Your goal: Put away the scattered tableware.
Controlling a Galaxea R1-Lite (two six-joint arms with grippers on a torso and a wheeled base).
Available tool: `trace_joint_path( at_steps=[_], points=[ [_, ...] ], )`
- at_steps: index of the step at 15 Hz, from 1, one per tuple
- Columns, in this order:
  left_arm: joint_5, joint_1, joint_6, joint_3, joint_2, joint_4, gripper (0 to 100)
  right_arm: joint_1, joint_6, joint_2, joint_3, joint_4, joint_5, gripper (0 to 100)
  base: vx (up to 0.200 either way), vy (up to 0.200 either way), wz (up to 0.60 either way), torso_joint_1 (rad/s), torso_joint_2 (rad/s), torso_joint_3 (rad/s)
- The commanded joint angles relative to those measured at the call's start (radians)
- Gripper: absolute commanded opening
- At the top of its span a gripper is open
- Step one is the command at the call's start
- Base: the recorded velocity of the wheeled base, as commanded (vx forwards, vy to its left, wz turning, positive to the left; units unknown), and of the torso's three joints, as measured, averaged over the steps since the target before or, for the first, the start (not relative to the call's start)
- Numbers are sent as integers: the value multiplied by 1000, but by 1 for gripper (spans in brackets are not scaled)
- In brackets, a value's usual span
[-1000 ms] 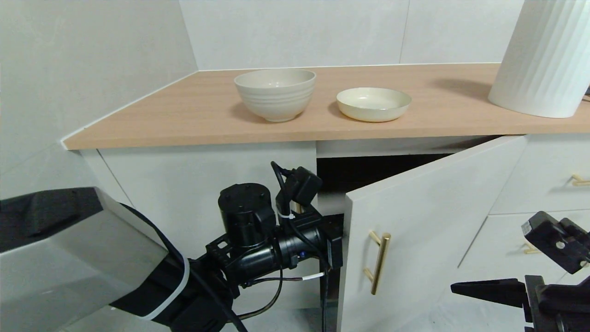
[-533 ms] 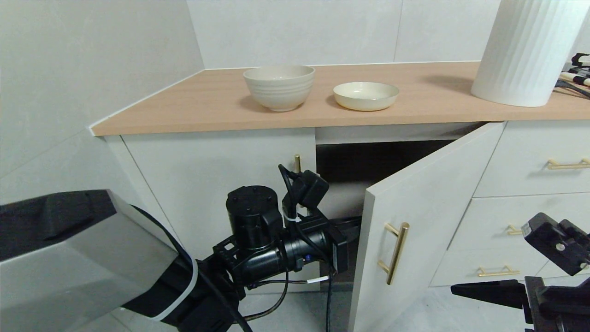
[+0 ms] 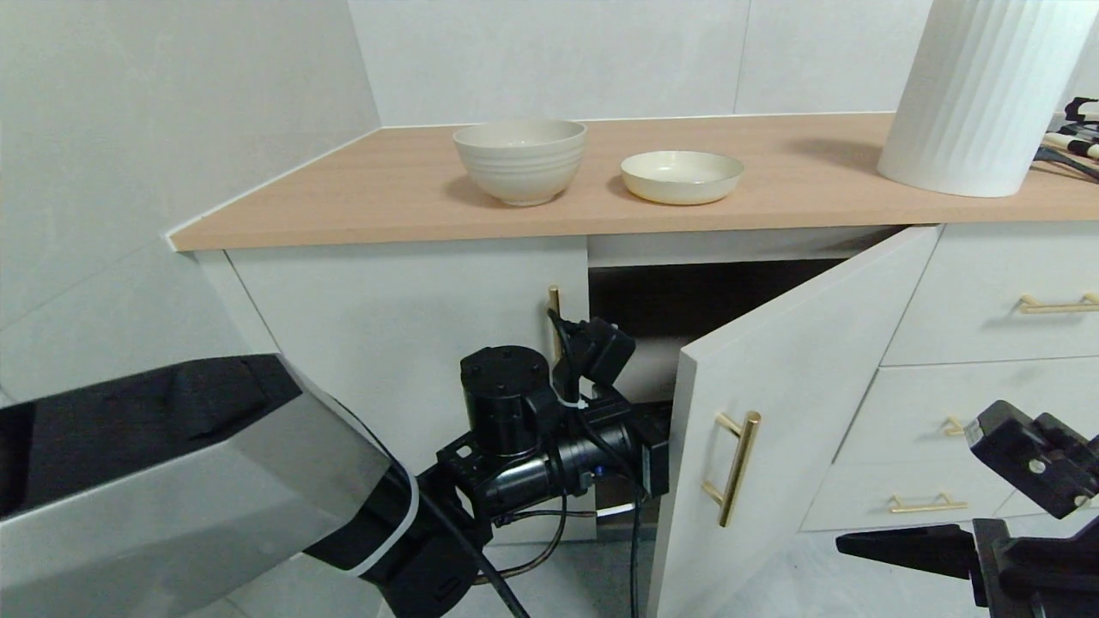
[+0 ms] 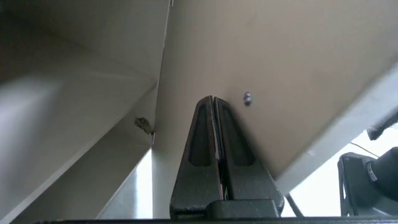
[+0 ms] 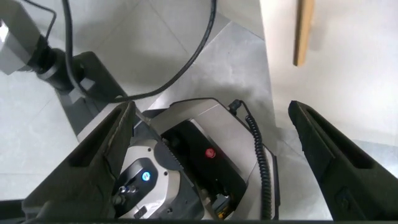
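Note:
A deep cream bowl (image 3: 519, 160) and a shallow cream dish (image 3: 683, 177) stand side by side on the wooden counter (image 3: 386, 202). Below them the right cabinet door (image 3: 798, 360) stands swung open, with the dark cabinet interior behind it. My left arm's wrist (image 3: 558, 429) is low in front of that opening, its front end hidden behind the door's edge. The left gripper (image 4: 213, 106) is shut with nothing in it, its tips against the door's inner face. My right gripper (image 5: 211, 112) hangs open and empty low at the right, one finger (image 3: 901, 546) pointing toward the door.
A tall white ribbed container (image 3: 979, 94) stands at the counter's right end, with utensils (image 3: 1073, 142) beside it. Drawers with gold handles (image 3: 1054, 302) lie right of the open door. The door's gold handle (image 3: 731, 468) faces me. The left cabinet door (image 3: 395, 326) is closed.
The head view pulled back and shifted. My left arm has moved right, closer to the open door's inner edge. The right arm has moved a little.

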Motion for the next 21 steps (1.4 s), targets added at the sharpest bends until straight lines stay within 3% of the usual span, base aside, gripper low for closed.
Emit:
trace_joint_path(
  at_steps=[1, 11, 15, 17, 19, 21],
  points=[
    [0, -2, -1, -6, 9, -1, 0, 2, 0, 5, 0, 0, 1, 100, -200, 0, 0, 17, 7, -2],
    [27, -5, -3, -17, 15, -1, 0, 5, -1, -4, -3, -2, -1, 100, 0, 0, 0, 0, 0, 0],
    [49, -15, -6, -100, 40, 70, 0, 14, -1, -18, -3, -3, 2, 100, 0, 0, 0, 0, 0, 0],
    [73, -72, -6, -146, 47, 108, 0, 40, -1, -53, -1, -5, 10, 100, 0, 0, 0, 0, 0, 0],
    [-11, -259, -17, -132, 28, 98, 0, 82, -1, -196, 3, -3, 122, 100, 0, 0, 0, 0, 0, 0],
    [-101, -341, -41, -95, 1, 84, 0, 57, -3, -267, -3, -3, 243, 100, 0, 0, 0, 0, 0, 0]
  ],
)
